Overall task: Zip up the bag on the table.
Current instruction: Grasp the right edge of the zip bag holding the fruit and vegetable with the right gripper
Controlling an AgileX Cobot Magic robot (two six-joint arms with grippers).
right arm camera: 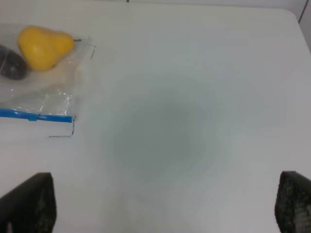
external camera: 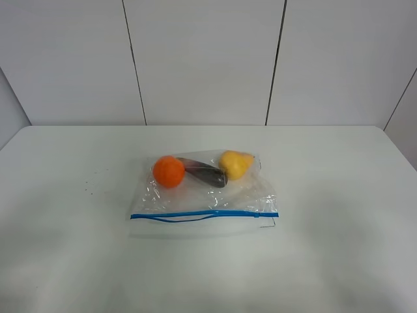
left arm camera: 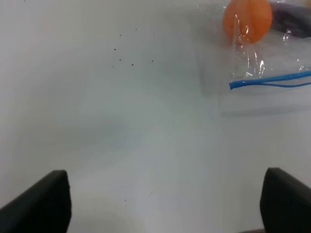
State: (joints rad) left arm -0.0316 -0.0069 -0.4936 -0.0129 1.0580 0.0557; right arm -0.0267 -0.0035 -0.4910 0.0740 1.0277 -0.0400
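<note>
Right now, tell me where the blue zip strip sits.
In the exterior high view, the blue zip strip runs across the bag near its camera-side edge, at the middle of the table, in front of the orange and pear.

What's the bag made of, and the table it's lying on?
The bag looks like thin clear plastic film, glossy: it crinkles, catches highlights and shows the orange inside. Its zip strip seems a stiffer blue plastic, judging by its straight line. The table has a white matte top with no glare; laminate or painted board, I cannot tell.
</note>
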